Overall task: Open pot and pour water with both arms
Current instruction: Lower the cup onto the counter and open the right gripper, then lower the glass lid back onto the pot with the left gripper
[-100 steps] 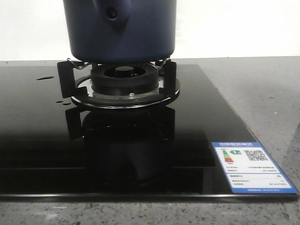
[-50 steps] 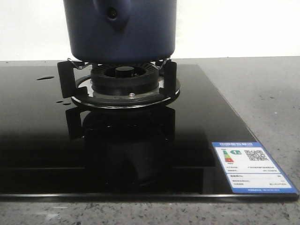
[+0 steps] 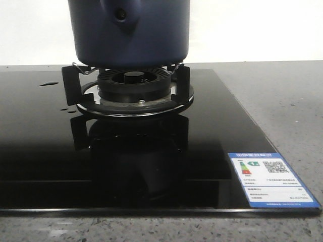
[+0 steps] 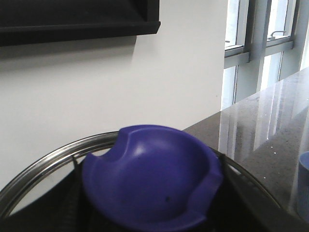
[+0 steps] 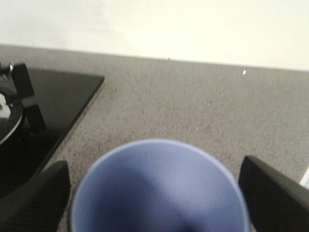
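The dark navy pot stands on the burner's pan support; its top is cut off by the front view's edge. Neither gripper shows in the front view. In the left wrist view my left gripper is shut on the blue knob of the pot's glass lid, whose steel rim arcs round it. I cannot tell whether the lid is on the pot. In the right wrist view my right gripper is open, its fingers straddling the rim of the pale blue cup.
The burner sits on a black glass cooktop with a blue label at its front right and a few water drops at the back left. Grey speckled counter lies to the right. The cup also shows in the left wrist view.
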Controlling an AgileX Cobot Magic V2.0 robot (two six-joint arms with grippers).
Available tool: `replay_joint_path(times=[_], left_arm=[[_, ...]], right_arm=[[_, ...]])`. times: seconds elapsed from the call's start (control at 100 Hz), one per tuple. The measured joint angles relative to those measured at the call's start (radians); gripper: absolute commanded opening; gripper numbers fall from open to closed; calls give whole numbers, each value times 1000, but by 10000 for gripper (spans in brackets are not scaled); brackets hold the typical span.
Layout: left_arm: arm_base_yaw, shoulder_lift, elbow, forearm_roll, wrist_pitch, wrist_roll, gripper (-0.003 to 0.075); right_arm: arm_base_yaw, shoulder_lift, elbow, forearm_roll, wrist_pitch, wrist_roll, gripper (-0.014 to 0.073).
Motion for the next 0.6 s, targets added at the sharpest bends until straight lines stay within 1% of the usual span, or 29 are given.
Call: replay_joint_path(times=[0.16, 0.29, 0.6], left_arm=[[0, 10, -53, 0, 5, 0, 190], [-10, 56, -107, 0, 15, 0, 190], [-114, 220, -183, 2, 21, 0, 190]], right_arm=[[0, -93, 0, 2, 2, 0, 646], [0, -170, -16, 1, 27, 0, 646], [0, -321, -167, 3, 67, 0, 644]])
